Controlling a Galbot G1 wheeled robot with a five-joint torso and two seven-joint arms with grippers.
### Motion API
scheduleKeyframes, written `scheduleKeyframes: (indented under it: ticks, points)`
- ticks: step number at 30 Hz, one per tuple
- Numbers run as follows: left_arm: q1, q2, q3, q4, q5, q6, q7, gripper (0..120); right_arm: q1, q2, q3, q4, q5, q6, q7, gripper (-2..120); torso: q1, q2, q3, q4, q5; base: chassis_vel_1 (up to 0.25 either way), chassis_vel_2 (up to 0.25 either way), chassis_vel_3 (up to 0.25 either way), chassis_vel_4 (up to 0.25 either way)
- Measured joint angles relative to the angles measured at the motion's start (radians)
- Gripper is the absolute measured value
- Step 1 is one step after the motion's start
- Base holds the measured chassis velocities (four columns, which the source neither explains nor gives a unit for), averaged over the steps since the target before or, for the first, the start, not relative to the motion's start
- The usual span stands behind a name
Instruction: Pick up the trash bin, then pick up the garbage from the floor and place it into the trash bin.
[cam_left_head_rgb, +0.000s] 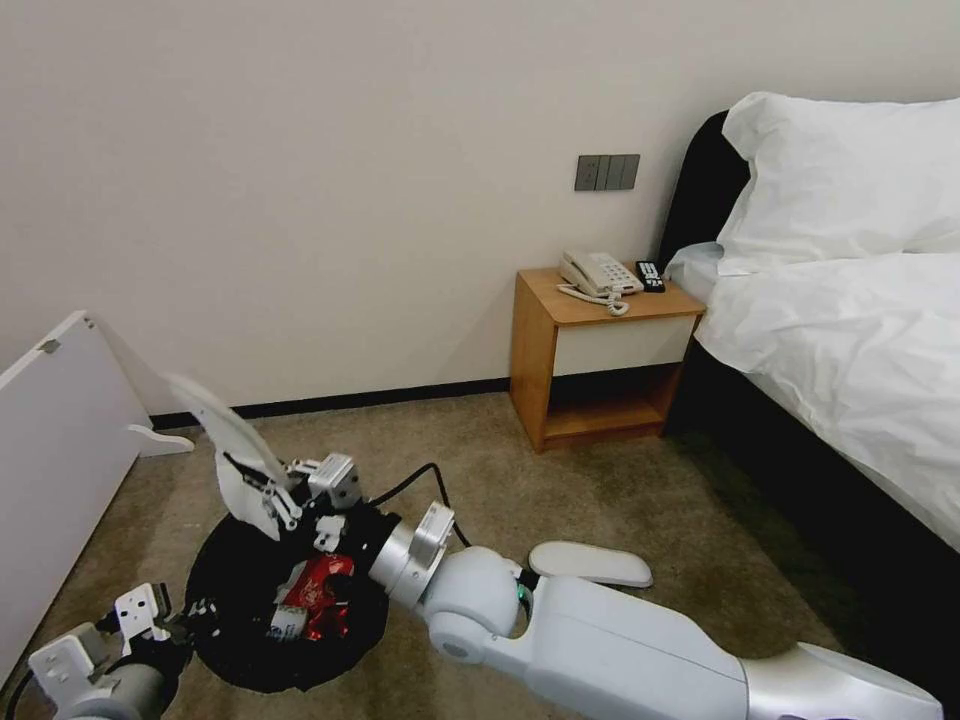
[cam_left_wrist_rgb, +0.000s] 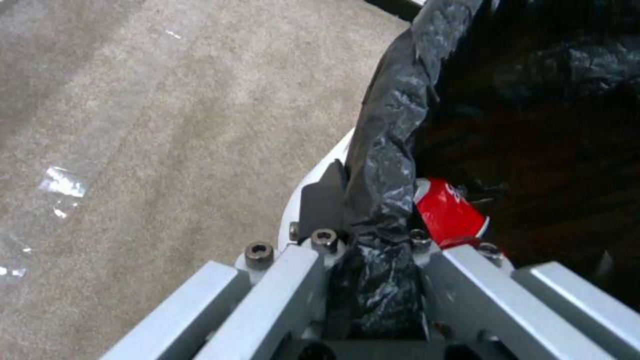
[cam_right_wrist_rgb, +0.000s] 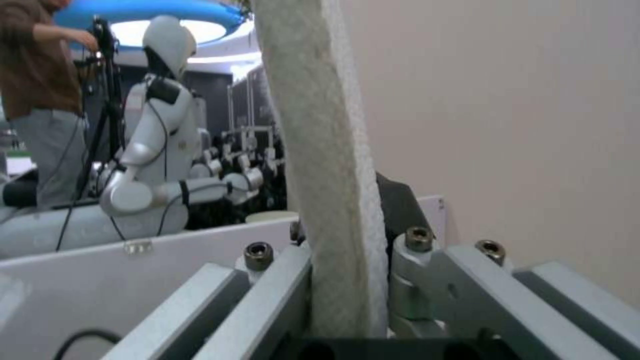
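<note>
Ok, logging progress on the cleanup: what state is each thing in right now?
trash bin: held at rim, bag-lined, red can inside
left claw: shut on bin rim
right claw: shut on slipper
held slipper: lifted above bin
second slipper: lying on floor

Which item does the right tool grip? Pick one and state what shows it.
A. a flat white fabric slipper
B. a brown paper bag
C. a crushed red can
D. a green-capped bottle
A. The right tool is shut on the flat white fabric slipper, held above the round white plastic trash bin lined with a black bag; the right wrist view shows the slipper's textured sole clamped between the fingers.
</note>
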Motion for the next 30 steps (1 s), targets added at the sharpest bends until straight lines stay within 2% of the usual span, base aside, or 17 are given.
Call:
scheduleKeyframes:
  ticks: [14, 30]
  points:
    - [0.008, 0.003, -0.002, -0.013, -0.009, 0.0, -0.002, 2, -0.047, -0.003, -0.022, -0.088, -0.077, 0.03, -0.023, 2, 0.0, 0.0, 0.0, 0.0001, 0.0002, 0.0, 0.0, 0.0, 0.0]
    - [0.008, 0.002, -0.001, -0.013, -0.01, 0.0, -0.002, 2, -0.083, -0.009, -0.018, -0.128, -0.117, 0.057, -0.029, 2, 0.0, 0.0, 0.0, 0.0001, 0.0002, 0.0, 0.0, 0.0, 0.0]
